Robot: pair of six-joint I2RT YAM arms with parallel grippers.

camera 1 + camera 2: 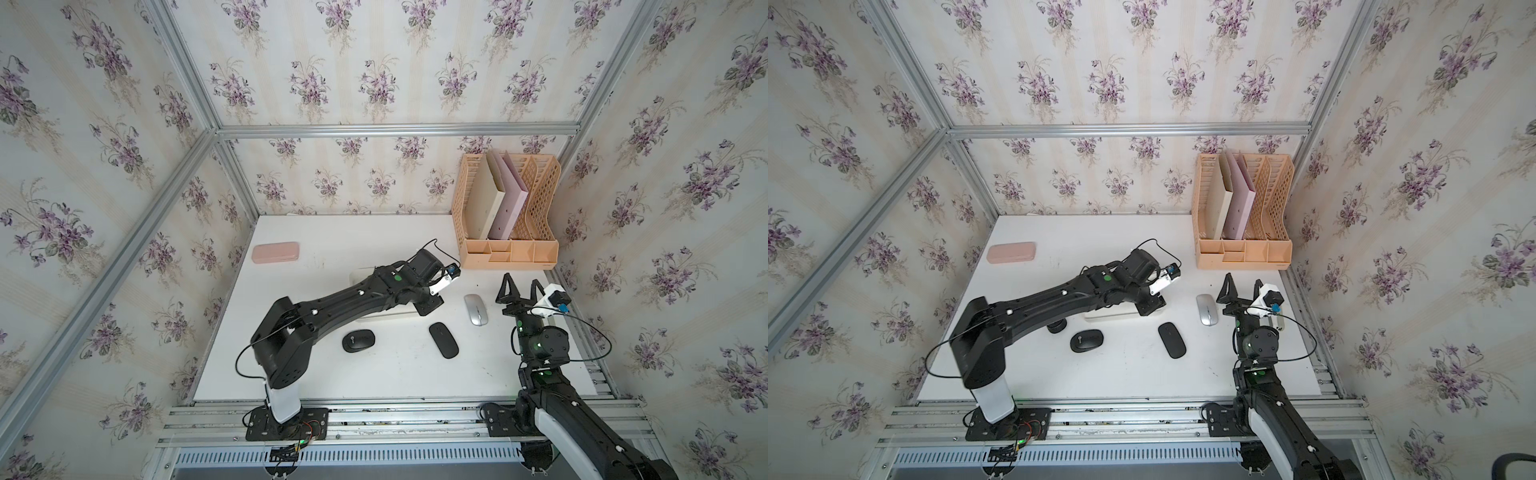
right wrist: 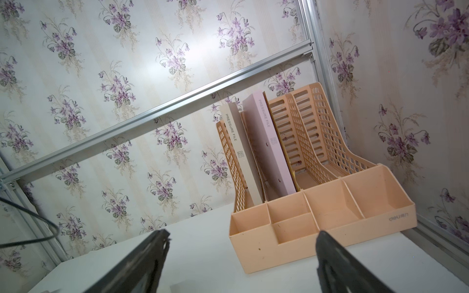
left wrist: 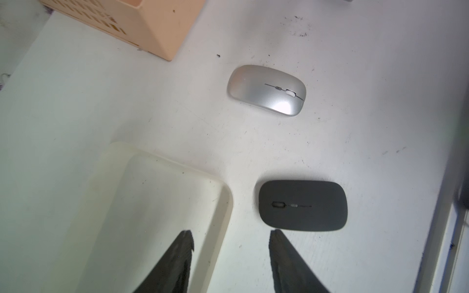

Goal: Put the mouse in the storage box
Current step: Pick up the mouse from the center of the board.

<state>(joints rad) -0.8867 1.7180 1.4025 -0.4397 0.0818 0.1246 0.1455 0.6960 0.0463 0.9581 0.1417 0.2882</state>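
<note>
1. Left jaws stand apart, empty, straddling the end rim of the storage box; a stance suited to dropping things in.
2. Right jaws gape empty near the silver mouse, probably poised for it; it lies on the worktop, outside the box.

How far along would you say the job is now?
Done: nothing visible; the storage box shows an empty end, its rest hidden under the left arm. In hand: nothing; the left gripper and right gripper hang open, empty. Left: the silver mouse, flat black mouse and rounded black mouse lie on the table.
</note>
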